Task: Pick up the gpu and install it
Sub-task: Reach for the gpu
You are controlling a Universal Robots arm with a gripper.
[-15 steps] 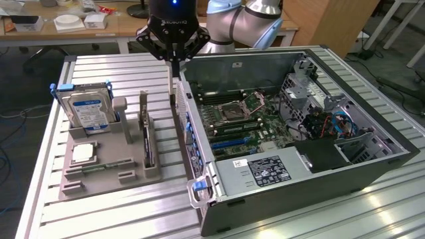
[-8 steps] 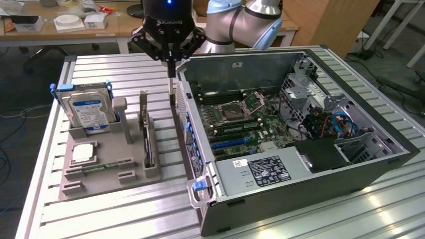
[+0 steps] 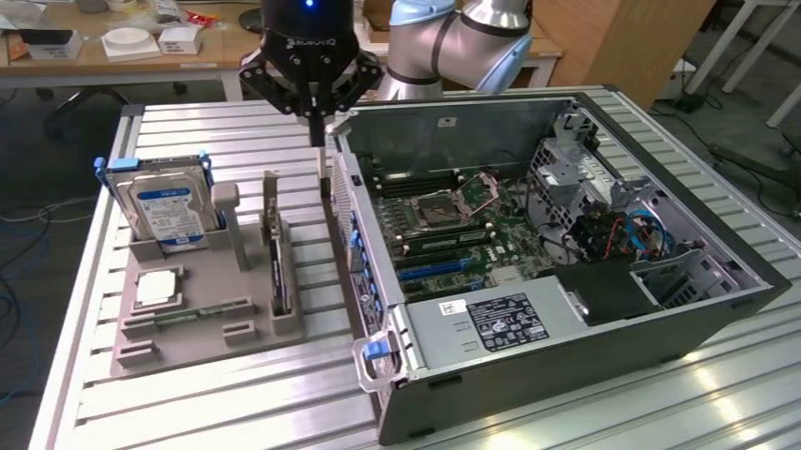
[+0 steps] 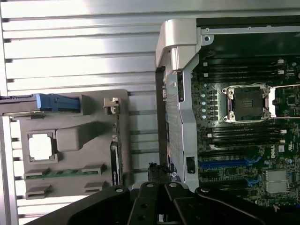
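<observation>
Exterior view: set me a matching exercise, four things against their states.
Things:
1 hard drive
2 gpu
3 gripper
4 memory stick

States:
a lying flat, green
b shut, holding nothing
c upright, blue-white label
d edge-on, dark, in the holder

Pairs: 1-c, 2-d, 3-b, 4-a

The bench is ribbed bare metal, smooth and shiny under the light. The holder looks matt grey plastic. The computer case is dull grey sheet metal, unpainted inside. The gpu is matt dark; the end effector, satin black.
</observation>
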